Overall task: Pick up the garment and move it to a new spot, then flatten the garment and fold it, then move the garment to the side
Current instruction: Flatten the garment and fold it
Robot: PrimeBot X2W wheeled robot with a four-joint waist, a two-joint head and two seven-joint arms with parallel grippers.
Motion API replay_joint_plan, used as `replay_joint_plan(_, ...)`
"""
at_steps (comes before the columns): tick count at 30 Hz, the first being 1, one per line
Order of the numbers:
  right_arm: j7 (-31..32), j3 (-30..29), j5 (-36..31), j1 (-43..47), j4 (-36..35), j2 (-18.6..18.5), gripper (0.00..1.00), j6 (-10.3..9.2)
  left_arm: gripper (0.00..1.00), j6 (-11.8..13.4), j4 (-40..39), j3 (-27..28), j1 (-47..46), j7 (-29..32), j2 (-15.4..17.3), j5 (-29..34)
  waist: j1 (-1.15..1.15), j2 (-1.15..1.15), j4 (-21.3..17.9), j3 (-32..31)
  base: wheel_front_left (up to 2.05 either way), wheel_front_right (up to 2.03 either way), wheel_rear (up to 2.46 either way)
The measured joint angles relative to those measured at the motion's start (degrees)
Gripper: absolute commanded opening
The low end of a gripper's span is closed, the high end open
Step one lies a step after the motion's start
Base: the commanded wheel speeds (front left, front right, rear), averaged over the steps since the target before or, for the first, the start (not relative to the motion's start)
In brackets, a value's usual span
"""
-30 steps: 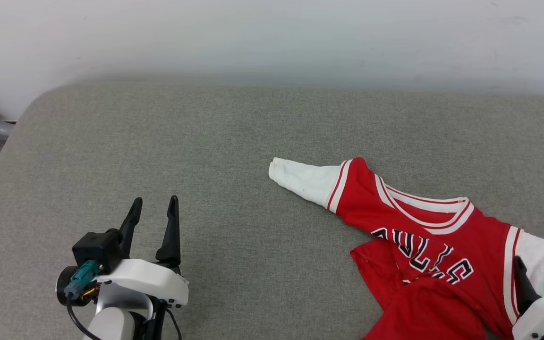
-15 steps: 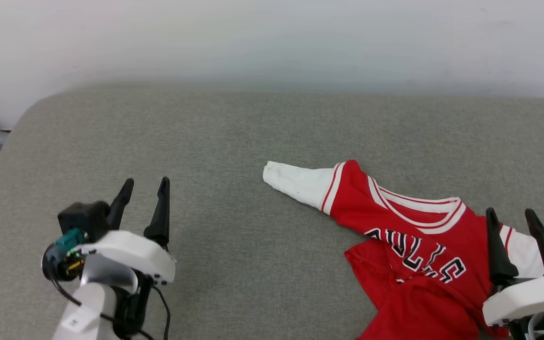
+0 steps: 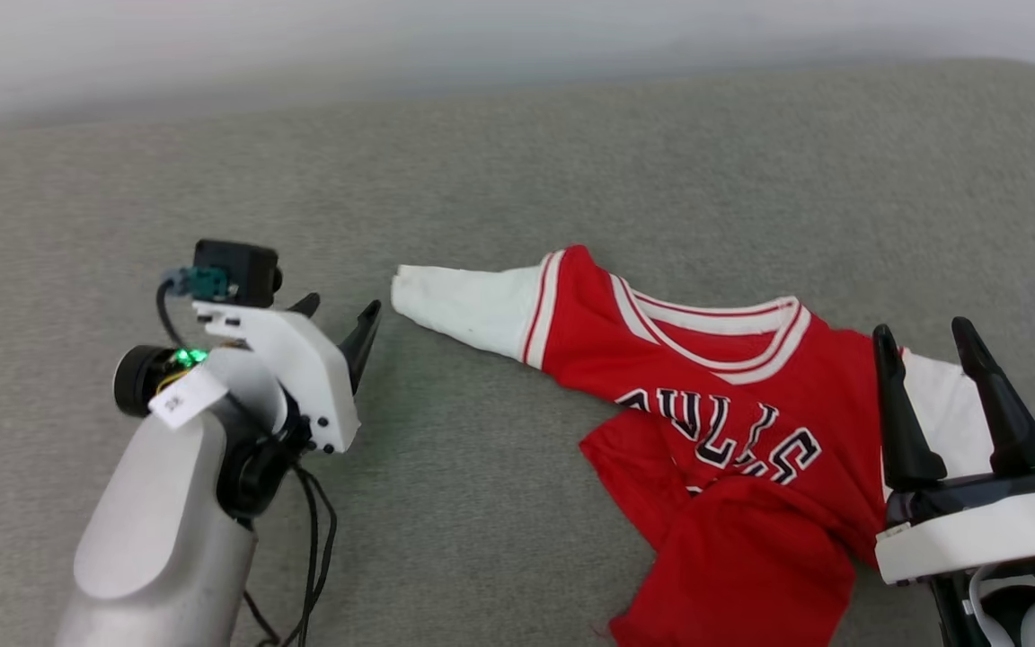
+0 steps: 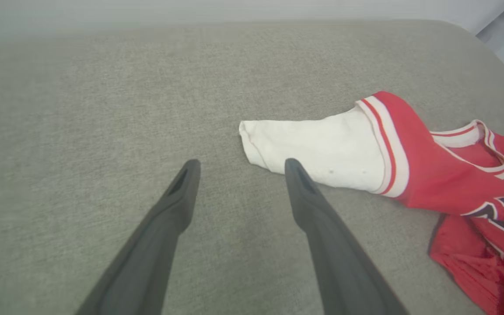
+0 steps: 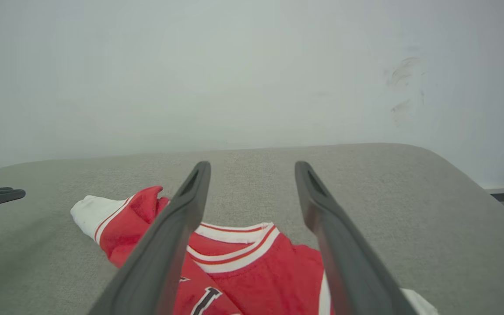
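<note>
Both sets of fingers spread wide and empty, I line up on the red jersey [image 3: 715, 395], which lies rumpled on the grey woven surface [image 3: 517, 180] with its lower half bunched below the lettering. My left fingers [image 4: 177, 205] sit just beside the white sleeve [image 4: 317, 151]; my right fingers [image 5: 182, 218] are poised over the opposite shoulder. By my reckoning, pinching both sleeves near the striped trim should lift the thin, limp knit evenly.
</note>
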Motion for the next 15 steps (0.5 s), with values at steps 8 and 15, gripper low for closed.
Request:
replay_joint_plan(8,-1.79,1.13,2.7,-2.14,2.89,-0.01,1.0,0.0,1.0,0.03,5.98,-2.26,-8.84,9.04,0.64,-0.32,0.0,0.0,-4.32,5.44,0.0,0.0,0.0)
replay_joint_plan(15,-3.19,2.31,5.1,-4.05,5.67,-0.01,1.0,0.0,1.0,0.14,12.83,-5.02,-14.77,16.27,1.79,0.92,0.01,0.0,-7.34,9.24,0.0,0.0,0.0)
